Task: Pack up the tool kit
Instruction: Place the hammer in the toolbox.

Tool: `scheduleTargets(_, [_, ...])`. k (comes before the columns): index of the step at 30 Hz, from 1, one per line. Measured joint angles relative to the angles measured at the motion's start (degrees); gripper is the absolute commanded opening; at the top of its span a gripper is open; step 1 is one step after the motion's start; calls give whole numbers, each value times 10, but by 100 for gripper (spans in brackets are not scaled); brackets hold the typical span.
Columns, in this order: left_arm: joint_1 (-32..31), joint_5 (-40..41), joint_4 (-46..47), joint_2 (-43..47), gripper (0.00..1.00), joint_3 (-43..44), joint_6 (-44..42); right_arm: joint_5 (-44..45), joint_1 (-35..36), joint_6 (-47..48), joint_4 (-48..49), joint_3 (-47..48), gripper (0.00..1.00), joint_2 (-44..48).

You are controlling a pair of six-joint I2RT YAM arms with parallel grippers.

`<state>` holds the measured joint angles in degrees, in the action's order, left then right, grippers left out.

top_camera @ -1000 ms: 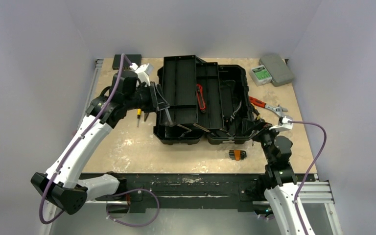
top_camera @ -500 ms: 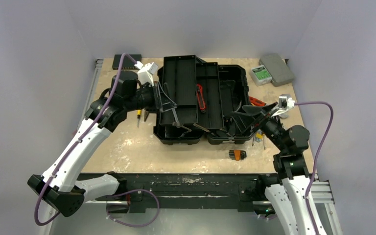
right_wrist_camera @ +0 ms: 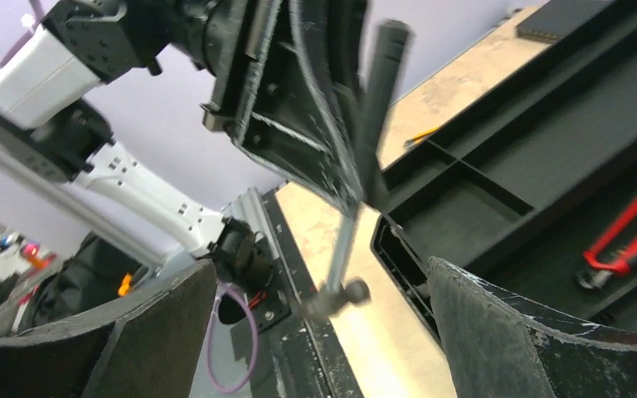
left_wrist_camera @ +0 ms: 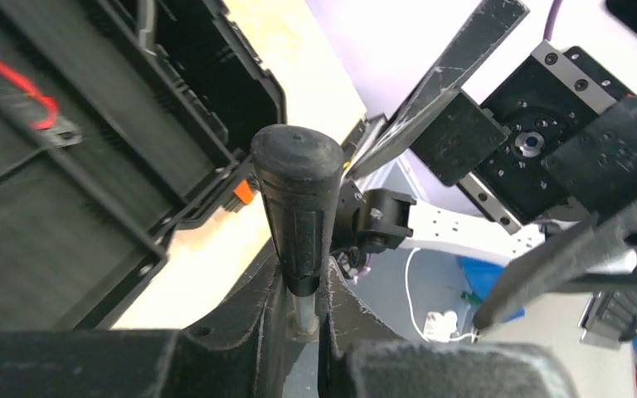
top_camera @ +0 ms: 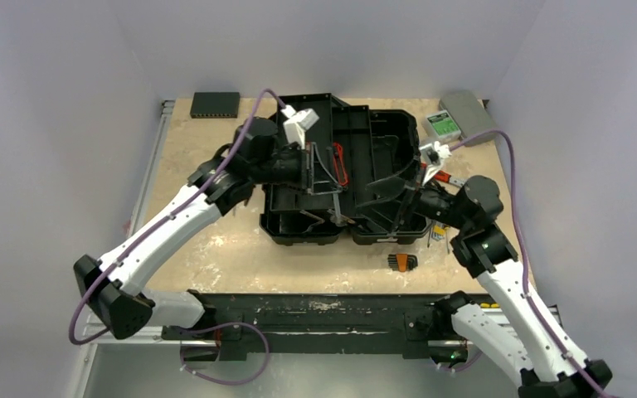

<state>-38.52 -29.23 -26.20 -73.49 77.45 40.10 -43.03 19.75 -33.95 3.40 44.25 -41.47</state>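
The black toolbox [top_camera: 299, 236] lies open mid-table and also shows in the left wrist view [left_wrist_camera: 66, 207] and the right wrist view [right_wrist_camera: 498, 191]. My left gripper [top_camera: 315, 170] hovers over its left half. It is shut [left_wrist_camera: 303, 307] on the metal shaft of a black-handled hammer [left_wrist_camera: 297, 199], handle pointing up. My right gripper [top_camera: 386, 191] is open [right_wrist_camera: 323, 332] above the right half, facing the left gripper. The hammer [right_wrist_camera: 377, 99] hangs in front of its spread fingers without touching them. A red-handled tool [top_camera: 340, 166] lies in the toolbox.
A red-handled wrench [top_camera: 441, 176] and small metal pieces [top_camera: 437, 234] lie right of the toolbox, a hex key set in front of it. A grey case [top_camera: 474, 114] and green-labelled box [top_camera: 442, 124] sit at back right, a thin black device [top_camera: 215, 104] at back left.
My left gripper has swung right with the hammer, from over the toolbox's left edge to nearer its middle. My right arm has risen and reached left over the toolbox with open jaws.
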Motion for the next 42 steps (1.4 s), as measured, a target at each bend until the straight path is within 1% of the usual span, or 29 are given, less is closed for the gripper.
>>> scheduleTargets(2, [-23, -7, 7, -30, 0, 14, 0, 1, 36, 18, -7, 21, 87, -27])
scheduleTargets(4, [-41, -10, 12, -52, 0, 28, 0, 5, 53, 30, -13, 28, 79, -48])
scheduleTargets(8, [-63, -14, 18, -67, 0, 45, 0, 17, 59, 42, -33, 28, 75, -58])
scheduleTargets(9, [-66, -16, 20, -67, 0, 49, 0, 19, 60, 45, -35, 28, 72, -58])
scheduleTargets(12, [-69, -19, 30, -67, 0, 57, 0, 25, 62, 52, -36, 28, 56, -56])
scheduleTargets(13, [-69, -19, 33, -67, 0, 58, 1, 28, 62, 55, -37, 28, 54, -54])
scheduleTargets(17, [-69, -23, 44, -68, 0, 59, 9, 28, 63, 53, -32, 17, 55, -46])
scheduleTargets(18, [-69, -24, 46, -68, 0, 59, 11, 27, 63, 52, -29, 13, 54, -45])
scheduleTargets(19, [-70, -26, 49, -68, 0, 59, 13, 24, 63, 50, -26, 10, 50, -45])
scheduleTargets(20, [-70, -28, 52, -68, 0, 59, 14, 21, 63, 50, -24, 6, 43, -46])
scheduleTargets(22, [-70, -33, 57, -70, 0, 59, 18, 13, 64, 46, -24, 1, 29, -48])
scheduleTargets(24, [-70, -33, 61, -74, 0, 59, 21, 7, 66, 40, -21, 0, 11, -49])
scheduleTargets(25, [-70, -34, 63, -77, 0, 59, 23, 0, 68, 39, -19, 0, 4, -49])
scheduleTargets(26, [-69, -37, 67, -81, 1, 59, 25, 0, 69, 37, -19, 0, 0, -49])
scheduleTargets(28, [-69, -40, 71, -83, 17, 59, 23, 5, 67, 30, -28, -2, 0, -47])
scheduleTargets(32, [-70, -38, 82, -83, 45, 59, 30, 25, 66, 28, -32, -2, 0, -42])
scheduleTargets(34, [-70, -40, 93, -82, 61, 58, 38, 42, 67, 33, -41, -2, 0, -38])
scheduleTargets(36, [-70, -37, 101, -78, 84, 54, 42, 61, 67, 36, -52, -2, 0, -37])
scheduleTargets(37, [-70, -34, 102, -75, 93, 52, 43, 65, 67, 36, -57, -2, 0, -37])
scheduleTargets(38, [-70, -29, 100, -71, 98, 51, 43, 73, 67, 37, -62, -3, 0, -37])
scheduleTargets(39, [-70, -22, 99, -69, 100, 51, 43, 79, 67, 37, -66, -3, 0, -36])
scheduleTargets(42, [-70, 0, 89, -60, 100, 51, 42, 112, 68, 42, -81, -3, 0, -30])
